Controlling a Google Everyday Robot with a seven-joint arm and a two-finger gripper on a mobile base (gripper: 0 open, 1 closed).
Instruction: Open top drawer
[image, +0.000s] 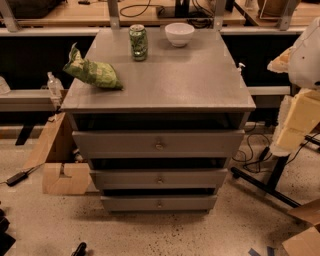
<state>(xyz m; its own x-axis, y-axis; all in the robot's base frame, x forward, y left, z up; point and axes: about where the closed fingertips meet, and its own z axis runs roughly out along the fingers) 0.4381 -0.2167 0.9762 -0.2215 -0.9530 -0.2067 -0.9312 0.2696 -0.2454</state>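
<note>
The top drawer (158, 144) is the widest of three grey drawers in a grey cabinet at the centre of the camera view. It has a flat front and a small round brass knob (159, 146) at its centre. A dark gap shows above its front, under the cabinet top (165, 85). Two narrower grey drawers (159, 178) (159, 203) sit below it. My gripper (294, 125), yellowish under a white arm part (306, 55), hangs at the right edge, well to the right of the cabinet and apart from the knob.
On the cabinet top lie a green chip bag (92, 72), a green can (138, 42) and a white bowl (179, 34). A cardboard box (57, 162) stands left of the cabinet. A black stand leg (265, 186) and cables lie on the floor at right.
</note>
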